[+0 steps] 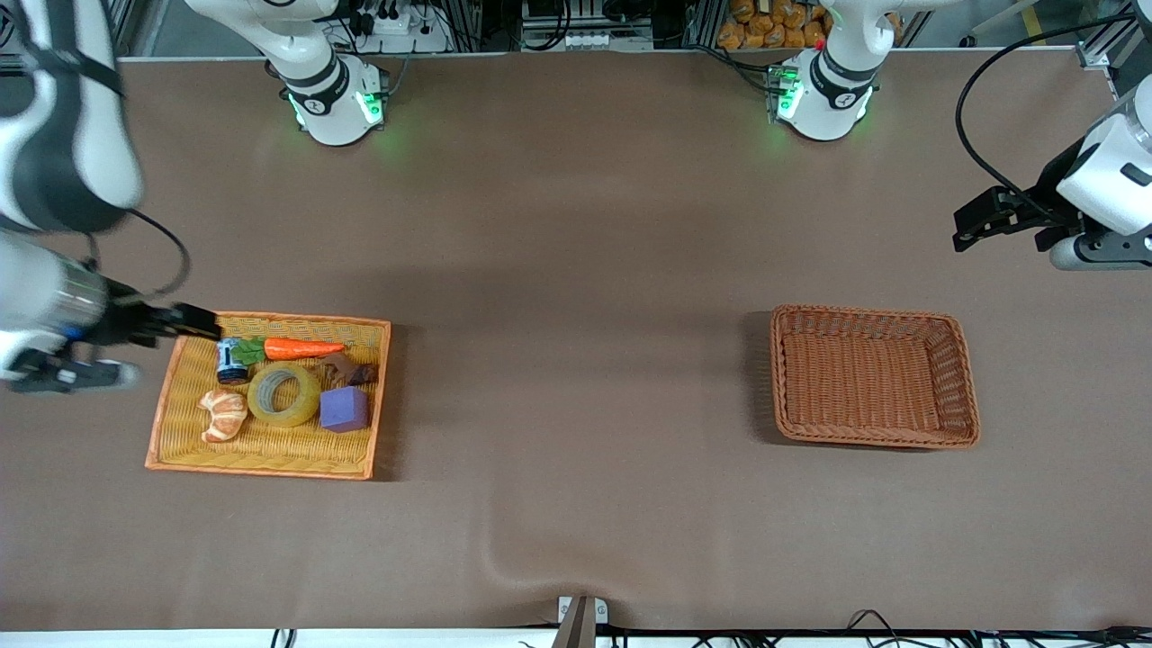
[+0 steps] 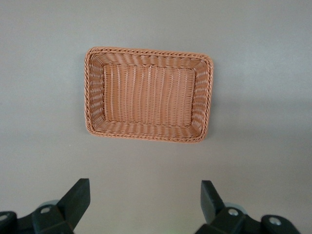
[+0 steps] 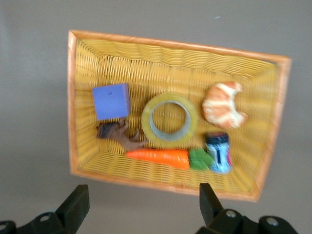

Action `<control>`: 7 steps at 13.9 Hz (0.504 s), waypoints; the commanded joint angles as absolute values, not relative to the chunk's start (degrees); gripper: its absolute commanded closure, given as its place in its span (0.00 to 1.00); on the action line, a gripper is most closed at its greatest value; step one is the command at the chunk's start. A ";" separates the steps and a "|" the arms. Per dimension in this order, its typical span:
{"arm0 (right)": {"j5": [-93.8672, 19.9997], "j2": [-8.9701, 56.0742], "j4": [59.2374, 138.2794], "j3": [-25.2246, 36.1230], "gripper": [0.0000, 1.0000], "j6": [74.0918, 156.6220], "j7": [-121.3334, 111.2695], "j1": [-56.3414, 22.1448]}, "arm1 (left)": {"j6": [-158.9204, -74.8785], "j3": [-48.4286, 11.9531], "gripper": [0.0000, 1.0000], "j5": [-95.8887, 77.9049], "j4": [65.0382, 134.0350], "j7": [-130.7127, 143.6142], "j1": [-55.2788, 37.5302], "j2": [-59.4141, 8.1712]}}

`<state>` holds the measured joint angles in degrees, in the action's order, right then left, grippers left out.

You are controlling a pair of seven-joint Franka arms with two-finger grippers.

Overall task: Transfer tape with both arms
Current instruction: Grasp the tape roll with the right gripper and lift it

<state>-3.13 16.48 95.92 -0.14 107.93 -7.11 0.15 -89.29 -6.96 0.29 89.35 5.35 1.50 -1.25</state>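
Note:
The tape (image 1: 306,410), a translucent yellow ring, lies flat in a yellow wicker tray (image 1: 270,464) between a croissant (image 1: 223,414) and a purple cube (image 1: 344,409). It also shows in the right wrist view (image 3: 168,142). My right gripper (image 1: 193,321) is open and empty in the air above the tray's rim on the carrot side; its jaws (image 3: 142,195) stand wide apart, clear of the tape. My left gripper (image 1: 972,229) is open and empty, high above the table at the left arm's end, with its jaws (image 2: 145,189) wide apart.
The tray (image 3: 170,44) also holds a carrot (image 1: 301,348), a small blue-labelled jar (image 1: 232,360) and a brown figure (image 1: 351,369). An empty brown wicker basket (image 1: 873,441) sits toward the left arm's end and shows in the left wrist view (image 2: 146,51).

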 commanded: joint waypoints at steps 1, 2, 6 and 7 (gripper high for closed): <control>-6.04 21.07 101.68 0.09 0.00 118.71 -13.08 0.17 | -88.86 -6.77 0.00 -0.70 89.73 3.60 1.76 -0.97; -8.85 22.75 102.56 0.09 0.00 120.39 -15.44 -0.09 | -88.86 -6.77 0.00 -0.70 90.26 3.60 1.76 -0.97; -9.32 30.23 108.87 0.09 0.01 134.53 -19.25 -0.44 | -91.13 -6.94 0.00 -0.70 90.44 3.69 1.49 -2.81; -9.32 30.23 110.11 0.09 0.12 136.82 -19.16 -1.14 | -91.75 -7.03 0.00 -0.70 90.44 3.69 1.49 -3.51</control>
